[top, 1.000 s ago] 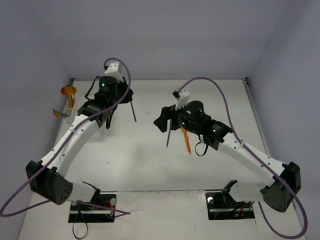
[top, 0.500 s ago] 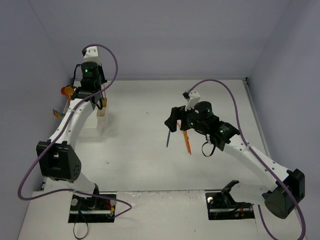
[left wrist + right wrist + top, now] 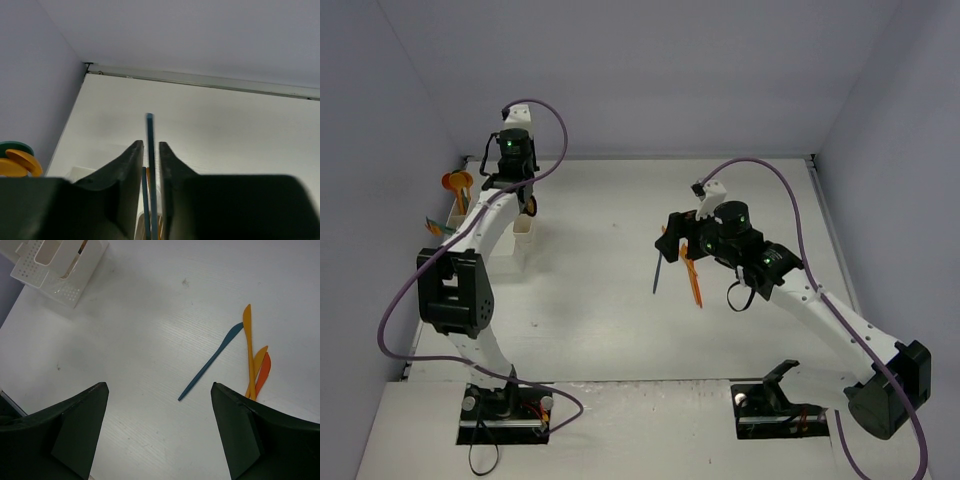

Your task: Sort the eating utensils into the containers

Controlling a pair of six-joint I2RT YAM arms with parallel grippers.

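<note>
- Right end effector [image 3: 159, 390]: fingers held spread wide, nothing gripped, hovering above table [image 3: 150, 300].
- Blue knife [image 3: 210, 362] laid flat on table beneath it. Yellow utensil [image 3: 247, 340] and orange utensil [image 3: 265, 371] laid just beside, overlapping.
- Farther left: white containers [image 3: 50, 270] set near wall.
- Left end effector [image 3: 151, 145] raised over containers, fingers nearly pressed together, blue stick [image 3: 149, 130] upright between them. Whether stick is pinched cannot be told.

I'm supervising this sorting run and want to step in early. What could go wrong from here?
1. The blue stick stands between the left jaws with a sliver of gap on one side; released off-centre, it could miss the containers underneath.
2. The right jaws hang wide open over the blue utensil, whose tip meets the yellow and orange utensils; a grab might drag those along.
</note>
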